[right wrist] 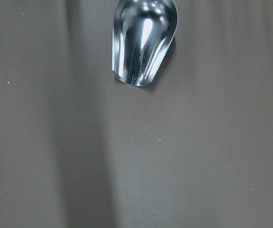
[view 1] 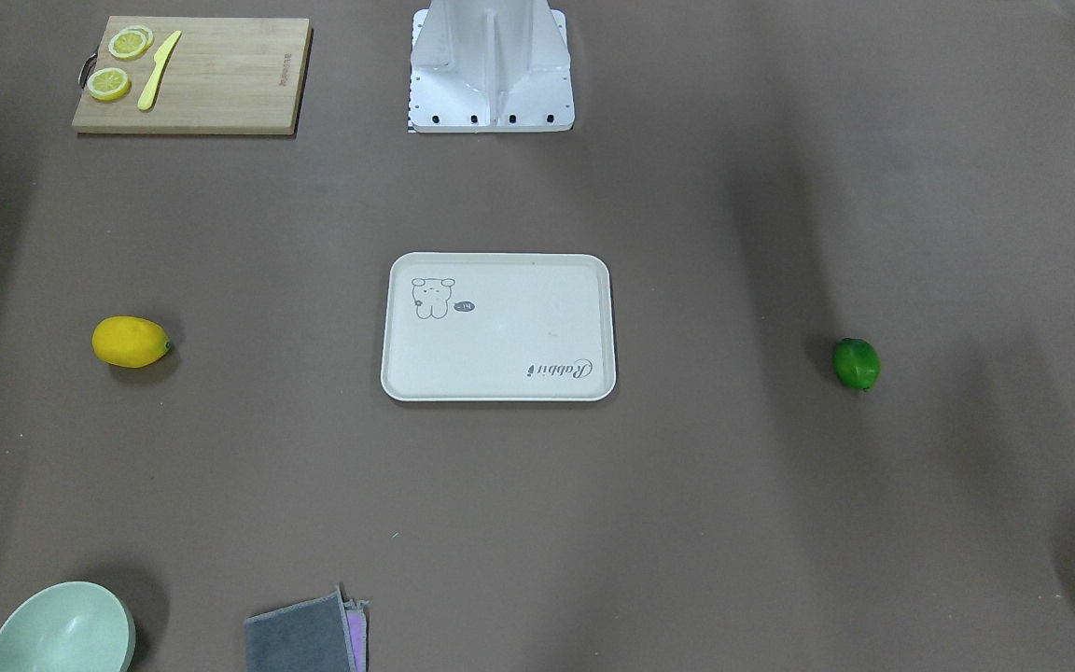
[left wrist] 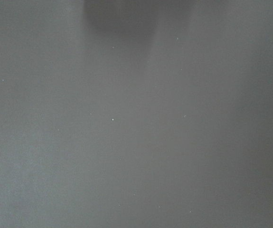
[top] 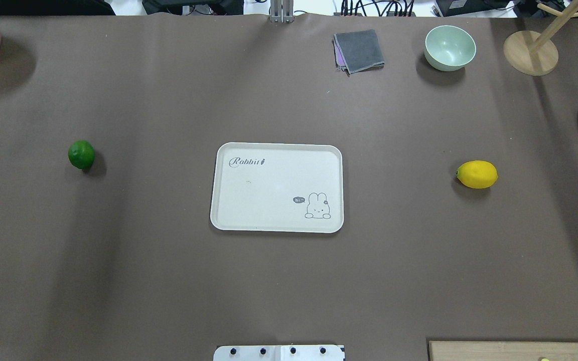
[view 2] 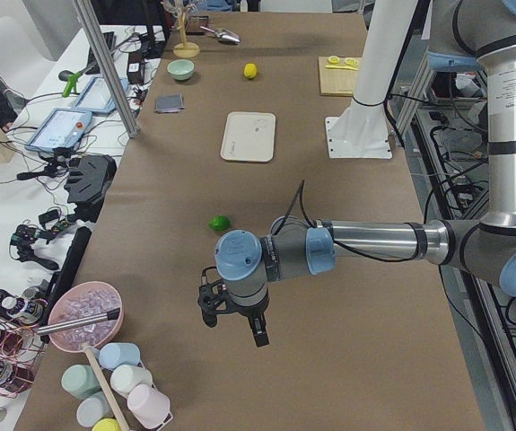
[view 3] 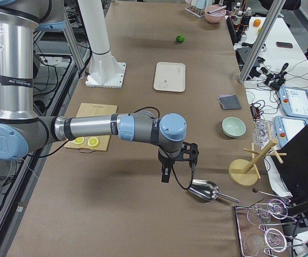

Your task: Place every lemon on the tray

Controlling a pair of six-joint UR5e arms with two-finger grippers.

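Nearest the robot: white base mount [top: 279,352], with a wooden cutting board [view 1: 211,79] to its right that carries lemon slices [view 1: 109,84] and a yellow knife [view 1: 158,70].
Tray [top: 269,190]: cream-white, lying flat at the middle of the brown table [top: 168,276].
Green lemon [top: 81,154]: on the table well to the tray's left, not touching it.
Yellow lemon [top: 477,174]: on its side, well to the tray's right, also off the tray.
Left gripper [view 2: 233,325]: hangs over the table's left end, past the green lemon. Its jaws are wide open.
Right gripper [view 3: 178,168]: hangs over the right end, near a metal scoop [right wrist: 143,42]. Its jaw spacing is wide too.
Far edge: folded grey cloth [top: 359,50], pale green bowl [top: 449,47], round wooden stand base [top: 530,52].
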